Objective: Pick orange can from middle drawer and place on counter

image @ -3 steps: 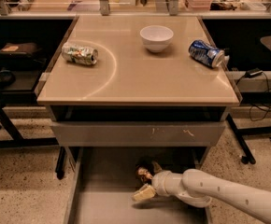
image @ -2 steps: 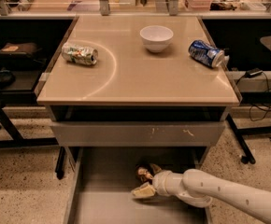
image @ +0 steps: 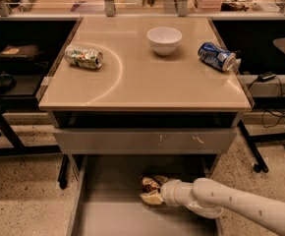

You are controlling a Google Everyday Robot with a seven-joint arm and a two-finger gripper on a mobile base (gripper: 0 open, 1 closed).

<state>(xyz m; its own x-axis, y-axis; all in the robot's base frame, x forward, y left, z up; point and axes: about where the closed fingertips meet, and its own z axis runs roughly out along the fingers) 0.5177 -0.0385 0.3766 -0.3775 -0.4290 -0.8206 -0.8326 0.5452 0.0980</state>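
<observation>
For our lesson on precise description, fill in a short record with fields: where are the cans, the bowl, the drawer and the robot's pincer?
target: shiny orange-copper drinks can, lying in the drawer, towards its back
drawer: wide grey metal drawer tray, open
pincer: cream pincer, inside the drawer, right at the target; grasp unclear
counter: glossy beige cabinet top
on counter: green-silver can on its side at left, white bowl at back, blue can on its side at right
</observation>
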